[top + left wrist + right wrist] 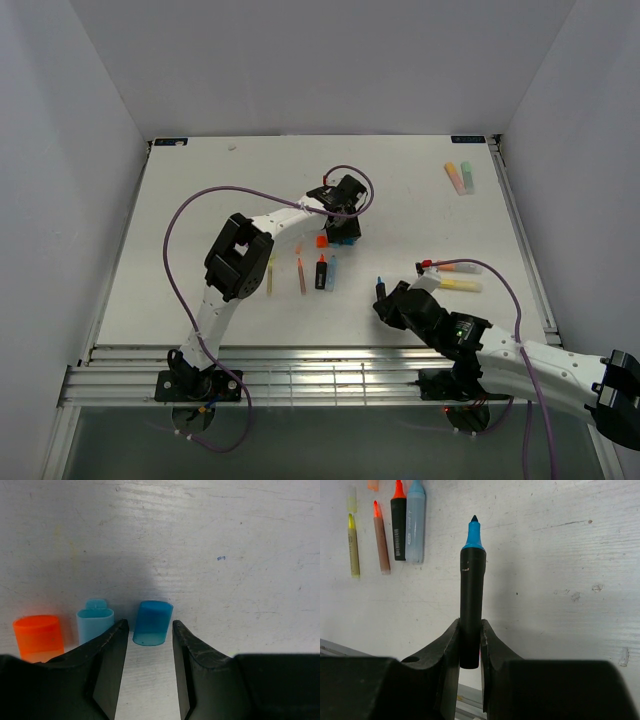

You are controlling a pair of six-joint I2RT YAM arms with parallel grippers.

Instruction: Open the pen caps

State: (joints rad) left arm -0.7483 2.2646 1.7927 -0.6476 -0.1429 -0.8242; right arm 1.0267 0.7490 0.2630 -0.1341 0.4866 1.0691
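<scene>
Three caps sit off their pens in a line on the table point(200, 200), mid-field, just past the left gripper point(150, 629): blue cap point(153, 622), pale blue cap point(95, 624) beside it, orange cap point(38, 636) at the left end. They are close together but not touching. Cannot tell whether they stand or lie.

Left gripper: fingers spread, grasping nothing. The blue cap sits just ahead of the gap between the tips, apart from both fingers.

Right gripper point(470, 630): clamped on the lower barrel of a black pen point(472, 590). The pen's blue tip is bare and points away from the wrist. In the top view this gripper is at near right, well apart from the caps.

Between the two grippers lies a row of four pens point(398, 530): a thin yellow one, a thin orange one, a black one with an orange tip and a pale blue one, roughly parallel, tips bare.

Two pens point(460, 285) lie just right of the right gripper; cap state unclear. Two highlighters point(458, 177) lie side by side at far right.
</scene>
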